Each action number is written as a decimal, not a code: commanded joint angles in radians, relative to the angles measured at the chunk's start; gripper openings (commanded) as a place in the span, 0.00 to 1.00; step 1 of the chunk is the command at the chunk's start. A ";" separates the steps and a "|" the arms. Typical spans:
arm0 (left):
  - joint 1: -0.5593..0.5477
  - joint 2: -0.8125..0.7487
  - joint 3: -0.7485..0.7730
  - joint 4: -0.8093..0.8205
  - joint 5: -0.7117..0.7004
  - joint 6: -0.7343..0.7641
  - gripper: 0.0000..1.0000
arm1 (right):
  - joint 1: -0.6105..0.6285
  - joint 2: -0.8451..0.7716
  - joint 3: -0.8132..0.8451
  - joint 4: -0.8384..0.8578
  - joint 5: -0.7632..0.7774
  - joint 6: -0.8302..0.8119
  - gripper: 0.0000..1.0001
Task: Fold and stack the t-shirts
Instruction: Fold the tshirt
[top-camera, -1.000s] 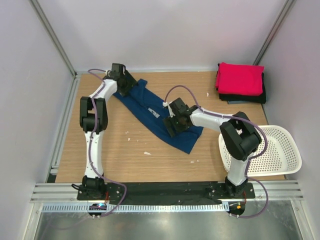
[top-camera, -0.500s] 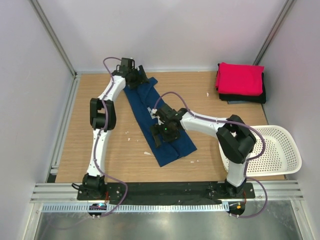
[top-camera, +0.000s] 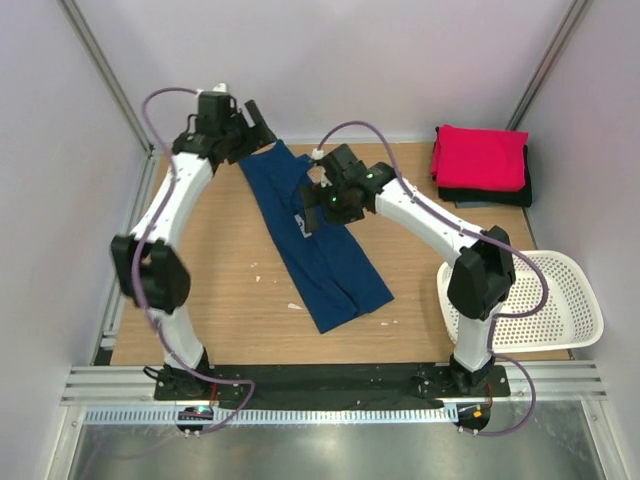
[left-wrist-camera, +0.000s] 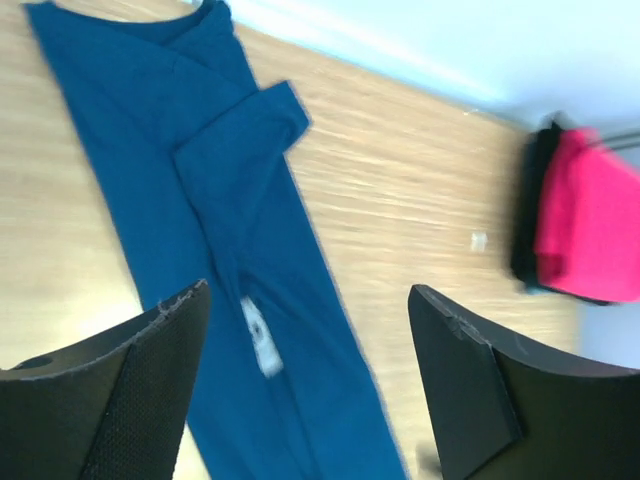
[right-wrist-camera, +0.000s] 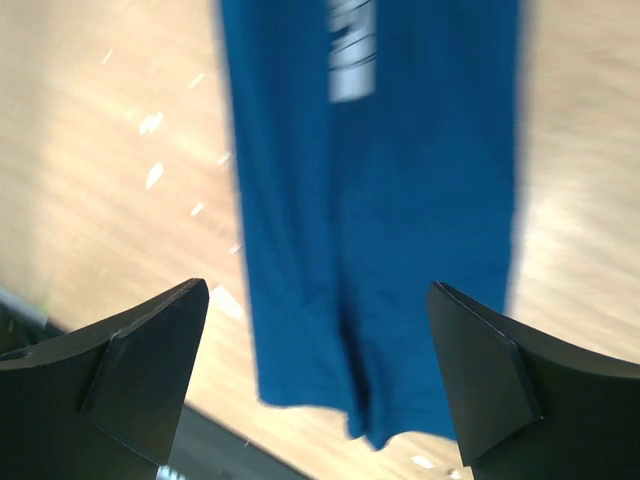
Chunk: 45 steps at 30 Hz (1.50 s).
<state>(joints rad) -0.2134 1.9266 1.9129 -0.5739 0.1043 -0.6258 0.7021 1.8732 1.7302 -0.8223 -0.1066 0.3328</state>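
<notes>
Below left end effector (top-camera: 250, 125) and right end effector (top-camera: 308, 210) | navy t-shirt (top-camera: 325, 260) strip runs far-left to near-right | left nearer far end, right over middle | both apart, empty

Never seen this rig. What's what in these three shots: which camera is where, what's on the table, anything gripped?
Two robot arms are bolted at the table's near edge. The overhead shot looks down from behind them: left arm, right arm. The other two shots come from wrist cameras; the dark wedges are each gripper's own fingers. On the wooden table: a navy t-shirt folded into a long strip, a folded pink-red t-shirt on a black t-shirt far right, and a white basket at the right edge. The left gripper and right gripper are open, holding nothing.
</notes>
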 joint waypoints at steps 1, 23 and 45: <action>-0.006 -0.226 -0.274 0.045 -0.063 -0.121 0.80 | -0.113 0.032 0.045 -0.029 0.065 -0.015 0.97; -0.635 -0.172 -0.745 0.111 -0.362 -0.603 0.72 | -0.349 -0.039 -0.218 0.043 0.226 -0.005 0.97; -0.655 -0.334 -0.997 -0.201 -0.462 -0.581 0.72 | -0.322 -0.134 -0.391 0.127 0.137 0.061 0.97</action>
<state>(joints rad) -0.8646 1.6405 0.9665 -0.6254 -0.3069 -1.2499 0.3573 1.8221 1.3560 -0.7410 0.0601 0.3664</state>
